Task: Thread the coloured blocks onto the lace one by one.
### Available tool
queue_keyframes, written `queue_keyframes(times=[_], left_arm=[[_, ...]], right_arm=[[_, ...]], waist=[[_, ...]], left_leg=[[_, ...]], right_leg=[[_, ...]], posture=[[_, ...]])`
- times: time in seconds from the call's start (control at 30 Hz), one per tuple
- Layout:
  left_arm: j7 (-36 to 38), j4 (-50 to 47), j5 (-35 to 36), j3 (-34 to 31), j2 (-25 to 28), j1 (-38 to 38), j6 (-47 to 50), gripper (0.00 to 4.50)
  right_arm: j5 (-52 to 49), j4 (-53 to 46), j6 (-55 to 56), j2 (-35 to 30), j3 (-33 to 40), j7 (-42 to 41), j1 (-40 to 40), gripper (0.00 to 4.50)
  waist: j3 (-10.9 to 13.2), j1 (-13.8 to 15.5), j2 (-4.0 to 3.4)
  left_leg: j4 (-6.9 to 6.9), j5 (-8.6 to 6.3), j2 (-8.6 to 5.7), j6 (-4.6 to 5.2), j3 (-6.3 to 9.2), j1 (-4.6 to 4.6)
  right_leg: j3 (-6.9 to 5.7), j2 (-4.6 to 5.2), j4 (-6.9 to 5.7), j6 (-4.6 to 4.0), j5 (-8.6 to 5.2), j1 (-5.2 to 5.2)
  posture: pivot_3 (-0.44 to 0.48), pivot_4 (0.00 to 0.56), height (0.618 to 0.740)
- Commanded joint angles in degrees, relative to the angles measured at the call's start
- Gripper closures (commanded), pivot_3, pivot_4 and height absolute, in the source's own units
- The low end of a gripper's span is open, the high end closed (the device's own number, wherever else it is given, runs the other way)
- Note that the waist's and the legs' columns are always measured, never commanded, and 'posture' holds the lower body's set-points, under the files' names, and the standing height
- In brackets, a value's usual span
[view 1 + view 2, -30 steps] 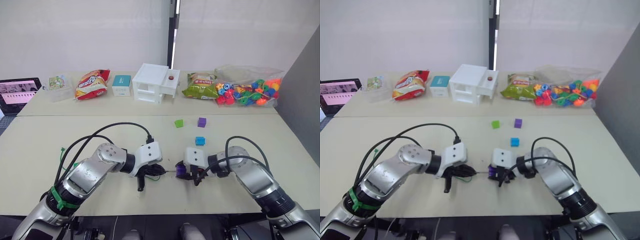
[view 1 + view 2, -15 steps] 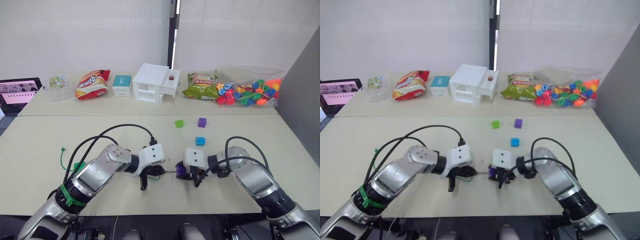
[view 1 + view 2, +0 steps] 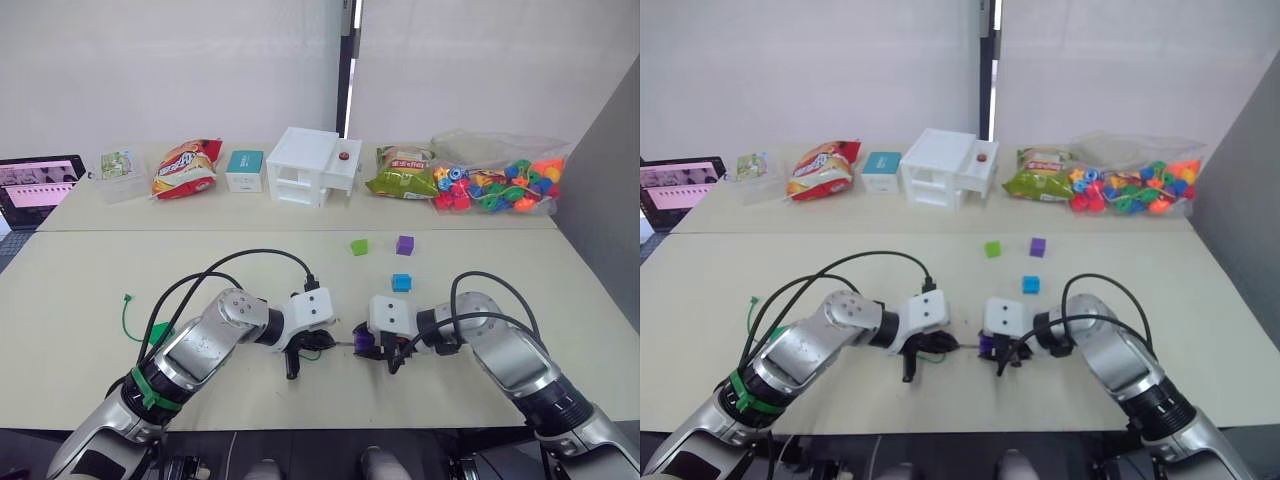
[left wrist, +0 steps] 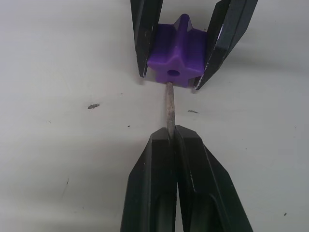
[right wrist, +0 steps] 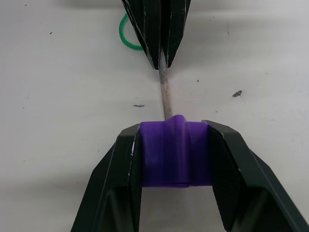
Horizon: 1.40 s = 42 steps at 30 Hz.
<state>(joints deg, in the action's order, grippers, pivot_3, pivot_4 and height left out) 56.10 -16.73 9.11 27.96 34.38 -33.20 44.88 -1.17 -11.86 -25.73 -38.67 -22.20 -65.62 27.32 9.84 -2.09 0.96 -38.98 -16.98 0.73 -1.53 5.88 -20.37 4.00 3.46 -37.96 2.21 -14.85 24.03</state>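
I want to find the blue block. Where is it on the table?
The blue block sits loose on the table right of centre, just beyond the right hand, nearer than the light green block and the purple block.

My two grippers facing each other low over front of table (image 3: 60,290). Right gripper (image 3: 375,348) clamped on purple bead (image 3: 363,342). Left gripper (image 3: 300,350) pinched on lace (image 3: 318,352), bit of green cord looping out beside it, tip aimed at that bead. Further back on table: blue block (image 3: 401,282), light green block (image 3: 358,246), purple block (image 3: 404,244), all well apart from my grippers. Lace end with knot (image 3: 127,298) off to my left.
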Motion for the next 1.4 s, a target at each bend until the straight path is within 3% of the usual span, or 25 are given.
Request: queue_keyframes(times=[0.03,1.4], left_arm=[[0.32,-1.57,0.57,-1.36,-0.45,-1.58,-1.17,4.50],[1.97,-3.88,2.01,-2.41,-0.14,-0.66,-0.35,4.50]], right_arm=[[-0.34,-2.19,-0.72,-0.15,-1.38,-0.69,-0.98,3.12],[0.06,-3.63,-1.68,-0.80,-2.27,-0.65,-1.78,3.12]], waist=[[0.00,-0.02,0.00],[0.00,-0.20,0.00]], left_leg=[[0.00,0.00,0.00,0.00,0.00,0.00],[0.01,0.00,0.01,0.00,0.00,0.01]], right_leg=[[0.00,0.00,0.00,0.00,0.00,0.00],[0.00,-0.01,-0.01,0.00,0.00,0.02]], posture=[[0.000,0.150,0.740],[0.000,0.150,0.740]])
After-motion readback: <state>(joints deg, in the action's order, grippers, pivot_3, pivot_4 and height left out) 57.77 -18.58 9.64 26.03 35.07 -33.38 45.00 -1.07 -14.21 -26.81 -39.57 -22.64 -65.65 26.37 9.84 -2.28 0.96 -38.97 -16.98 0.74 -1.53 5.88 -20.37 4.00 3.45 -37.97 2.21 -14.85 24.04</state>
